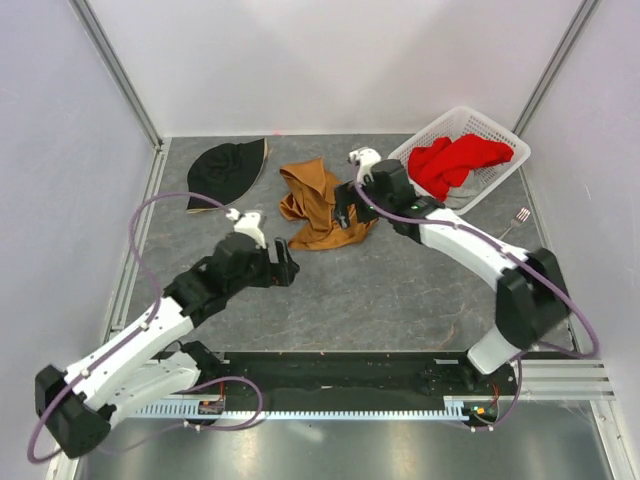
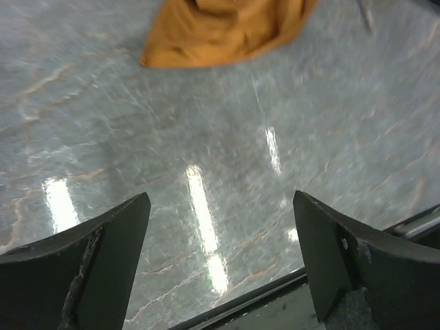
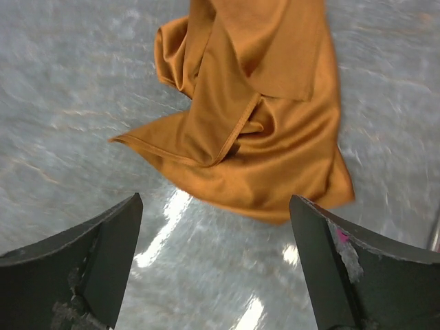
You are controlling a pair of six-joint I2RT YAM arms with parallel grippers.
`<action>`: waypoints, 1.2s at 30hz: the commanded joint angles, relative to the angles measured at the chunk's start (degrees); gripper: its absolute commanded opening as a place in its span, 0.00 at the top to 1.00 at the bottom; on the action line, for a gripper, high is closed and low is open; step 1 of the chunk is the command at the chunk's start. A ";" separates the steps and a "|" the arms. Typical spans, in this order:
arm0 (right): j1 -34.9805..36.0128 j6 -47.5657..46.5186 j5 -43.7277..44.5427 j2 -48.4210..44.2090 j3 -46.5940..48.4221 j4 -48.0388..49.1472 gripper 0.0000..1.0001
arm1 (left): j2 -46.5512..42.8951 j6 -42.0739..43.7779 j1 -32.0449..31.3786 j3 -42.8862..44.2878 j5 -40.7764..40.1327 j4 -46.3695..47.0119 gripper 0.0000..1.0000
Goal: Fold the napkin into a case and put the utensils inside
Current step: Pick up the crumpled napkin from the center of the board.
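Left gripper [image 1: 285, 265] sits with jaws wide apart, lower-centre of the top view, a bit short of the napkin [image 1: 315, 205]. Right gripper [image 1: 343, 214], also spread wide and empty, is right at the crumpled napkin's right edge, so it's nearer. It runs roughly top-to-bottom mid-frame.

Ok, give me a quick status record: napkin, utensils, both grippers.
napkin: crumpled heap mid-table, not yet folded
fork: on the table beside the basket, away from the napkin
knife: cannot make it out
left gripper: open, empty, over bare table short of the napkin
right gripper: open, empty, right by the napkin
basket: holds a red cloth
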 commanded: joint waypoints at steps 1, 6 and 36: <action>1.87 -9.49 0.77 8.84 6.83 0.20 0.06 | 7.39 4.84 -9.14 -0.63 -16.45 5.24 0.11; 1.96 -15.37 3.58 18.59 11.24 2.56 0.14 | 20.05 11.51 -10.73 0.51 -21.92 10.95 0.28; -1.82 -10.99 5.33 29.88 36.38 -7.67 1.00 | 39.69 18.56 5.70 19.06 -13.23 15.29 0.98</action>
